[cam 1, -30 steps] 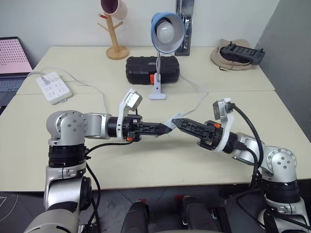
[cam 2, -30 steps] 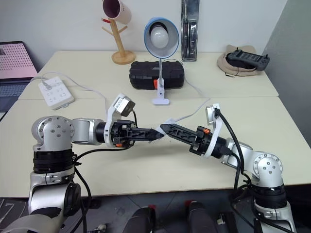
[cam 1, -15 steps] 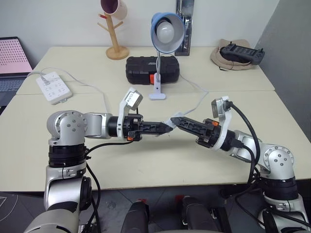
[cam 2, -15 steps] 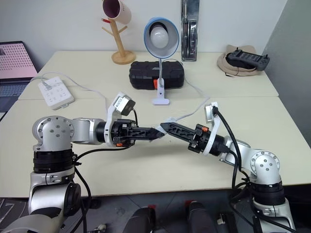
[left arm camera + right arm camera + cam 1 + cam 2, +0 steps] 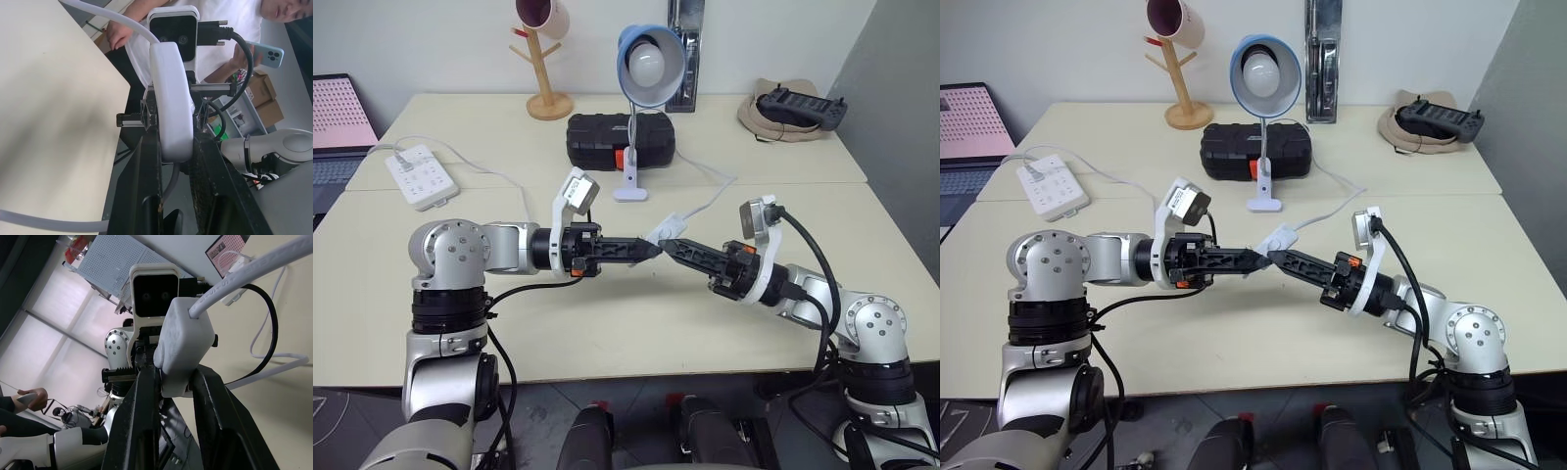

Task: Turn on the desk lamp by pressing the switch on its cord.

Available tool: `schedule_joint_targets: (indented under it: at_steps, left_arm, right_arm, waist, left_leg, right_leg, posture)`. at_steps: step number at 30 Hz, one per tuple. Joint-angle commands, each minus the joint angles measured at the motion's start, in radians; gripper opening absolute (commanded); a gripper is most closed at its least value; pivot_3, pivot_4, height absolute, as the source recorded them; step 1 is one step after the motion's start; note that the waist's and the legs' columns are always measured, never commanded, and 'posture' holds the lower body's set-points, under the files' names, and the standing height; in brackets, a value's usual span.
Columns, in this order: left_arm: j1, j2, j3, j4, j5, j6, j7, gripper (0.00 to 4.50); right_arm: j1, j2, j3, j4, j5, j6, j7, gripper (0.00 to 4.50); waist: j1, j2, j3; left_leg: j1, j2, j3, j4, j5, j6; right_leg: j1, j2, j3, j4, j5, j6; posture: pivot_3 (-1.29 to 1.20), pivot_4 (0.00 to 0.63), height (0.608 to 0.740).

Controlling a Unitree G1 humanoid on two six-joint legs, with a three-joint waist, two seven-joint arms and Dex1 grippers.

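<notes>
The switch (image 5: 1278, 238) is pinched from both sides at the centre of the frame. The left tool (image 5: 1255, 260) is pressed together on one end of it, and the right tool (image 5: 1278, 258) is pressed together on the other end, so the small white body is lifted off the table (image 5: 1234, 333). In the left wrist view the switch (image 5: 171, 103) is seen between the two black fingers (image 5: 146, 191).

From the switch the cord (image 5: 1327, 214) is led up and to the right, then back to the white base of the desk lamp (image 5: 1263, 83) in the upper middle of the frame. The bulb seems not to be lit.

For a good press, the left tool should be kept steady as a support, and the squeeze of the right tool should be placed exactly on the button, not on the cord. The cord should not be pulled, or the light lamp may be tipped.
</notes>
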Motion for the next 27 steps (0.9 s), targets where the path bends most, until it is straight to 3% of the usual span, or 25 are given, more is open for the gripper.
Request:
schedule_joint_targets:
  at_steps: [1, 15, 17, 21, 27]
  left_arm:
    - [-0.013, 0.006, -0.008, -0.017, -0.017, -0.011, -0.001, 0.39]
    - [-0.007, 0.009, -0.013, -0.029, -0.017, -0.013, -0.003, 0.39]
    - [-0.006, 0.008, -0.012, -0.031, -0.018, -0.013, -0.001, 0.39]
    - [-0.007, 0.009, -0.014, -0.031, -0.02, -0.014, 0.002, 0.39]
    - [-0.007, 0.013, -0.02, -0.032, -0.021, -0.019, 0.004, 0.39]
  right_arm:
    - [-0.015, -0.014, -0.009, -0.029, -0.001, -0.012, 0.001, 0.58]
    - [-0.026, -0.005, -0.006, -0.038, -0.009, -0.023, -0.008, 0.57]
    - [-0.025, -0.005, -0.008, -0.035, 0.01, -0.021, -0.005, 1.27]
    - [-0.022, -0.013, -0.014, -0.037, 0.025, -0.016, -0.001, 2.11]
    - [-0.019, -0.016, -0.015, -0.043, 0.049, -0.02, -0.008, 2.23]
  waist:
    - [0.0, 0.0, 0.0]
    - [0.0, 0.0, 0.0]
    - [0.0, 0.0, 0.0]
    - [0.0, 0.0, 0.0]
    - [0.0, 0.0, 0.0]
  left_leg:
    - [0.0, 0.0, 0.0, 0.0, 0.0, 0.0]
    - [0.0, 0.0, 0.0, 0.0, 0.0, 0.0]
    - [0.0, 0.0, 0.0, 0.0, 0.0, 0.0]
    - [0.0, 0.0, 0.0, 0.0, 0.0, 0.0]
    - [0.0, 0.0, 0.0, -0.001, 0.0, 0.0]
  right_leg:
    - [0.0, 0.0, 0.0, 0.0, 0.0, 0.0]
    - [0.0, 0.0, 0.0, 0.0, 0.0, 0.0]
    - [0.0, 0.0, 0.0, 0.0, 0.0, 0.0]
    - [0.0, 0.0, 0.0, -0.001, 0.0, 0.0]
    - [0.0, 0.0, 0.0, -0.001, 0.0, 0.0]
  posture:
    - [0.0, 0.15, 0.74]
    - [0.0, 0.15, 0.74]
    - [0.0, 0.15, 0.74]
    - [0.0, 0.15, 0.74]
    - [0.0, 0.15, 0.74]
